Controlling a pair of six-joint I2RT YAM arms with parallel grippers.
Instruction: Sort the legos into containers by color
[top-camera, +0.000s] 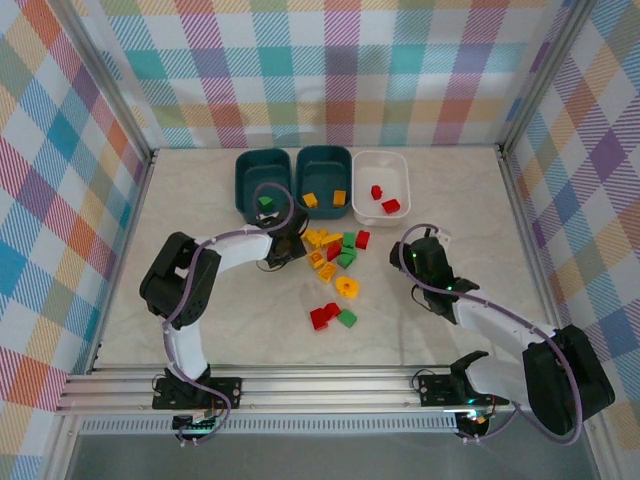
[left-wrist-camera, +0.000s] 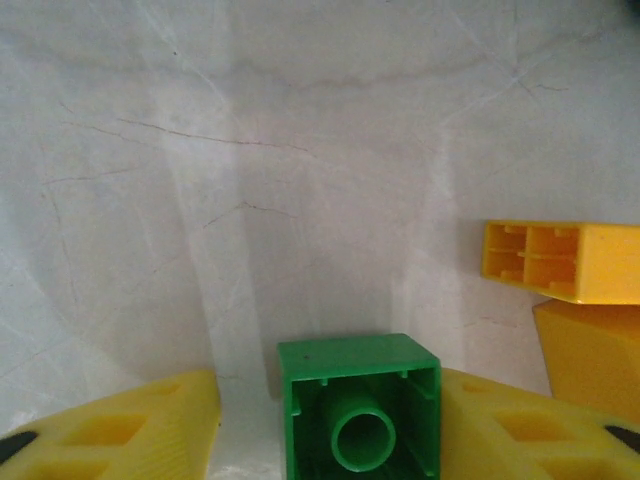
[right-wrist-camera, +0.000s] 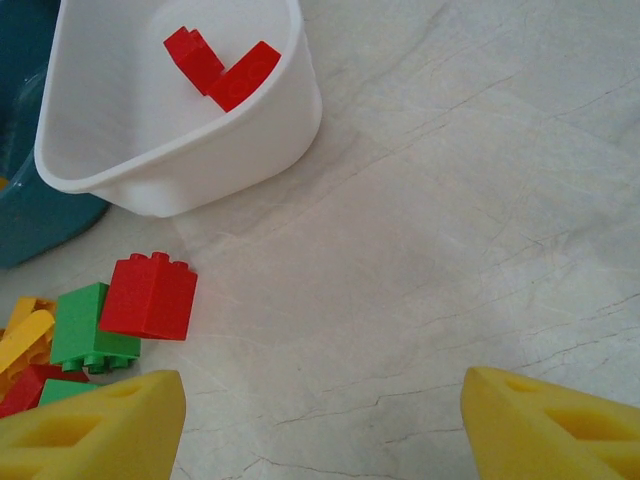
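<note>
left claw (left-wrist-camera: 330, 405): yellow fingers (left-wrist-camera: 120, 425) spread to either side of a green brick (left-wrist-camera: 358, 410). the brick lies on its side, hollow underside toward the wrist camera. the right finger looks to be against it and a gap shows on the left side, so it is not pinched. just right of that claw are two yellow-orange bricks (left-wrist-camera: 560, 260), one partly over the other, the upper one also showing its hollow underside. pale marbled desk (left-wrist-camera: 250, 150) beyond.

right claw (right-wrist-camera: 322, 400): fingers wide apart, nothing between them, over bare desk to the right of the loose pile (top-camera: 335, 250). left of it a red brick (right-wrist-camera: 150, 295) touches a second green brick (right-wrist-camera: 90, 330), with more yellow and red pieces at the frame edge.

top view: the loose pile of red, yellow-orange and green sits mid-desk, just in front of the tubs, with the left claw at its left edge. nearer the arms lie a round yellow piece (top-camera: 347, 287), then a red pair (top-camera: 322, 317) beside a lone green brick (top-camera: 346, 318).

three tubs in a row at the far side, touching or nearly so:
- left teal tub (top-camera: 245, 170) holds one green piece (top-camera: 265, 202)
- middle teal tub (top-camera: 323, 160) holds two yellow-orange pieces (top-camera: 311, 200)
- white tub (top-camera: 395, 170) holds two red pieces (top-camera: 390, 206), lying against each other in the right wrist view
</note>
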